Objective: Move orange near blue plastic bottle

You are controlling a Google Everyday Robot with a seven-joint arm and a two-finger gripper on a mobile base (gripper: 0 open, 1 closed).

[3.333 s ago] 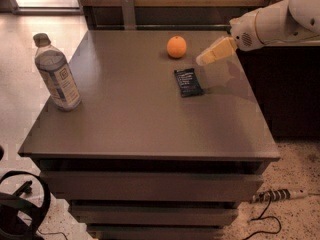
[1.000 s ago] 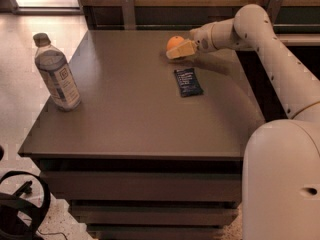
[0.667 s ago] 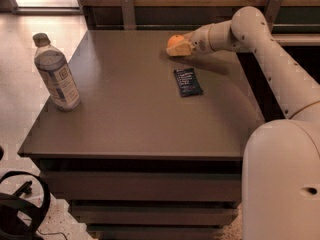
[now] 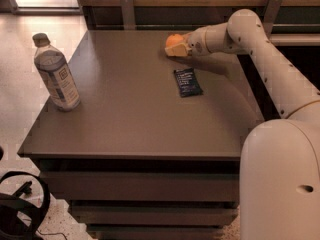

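Tabletop (image 4: 130,129): gripper (image 4: 176,49) at the far edge by the orange (image 4: 172,39); open surface runs leftward from there to the blue plastic bottle (image 4: 56,74) standing near the left edge; one low obstacle, a flat dark blue packet (image 4: 187,82), lies nearer than the gripper.

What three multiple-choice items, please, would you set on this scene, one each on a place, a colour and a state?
1. Where is the end effector? A raised high, away from everything; B at the orange, near the table's far edge; C out of view.
2. What colour is the snack packet? A dark blue; B red; C white.
3. How is the blue plastic bottle placed? A lying on its side; B upside down; C upright, cap on.
Answers: 1 B, the end effector meets the orange at the back of the table; 2 A, its wrapper is dark blue; 3 C, it stands on its base at the table's left.
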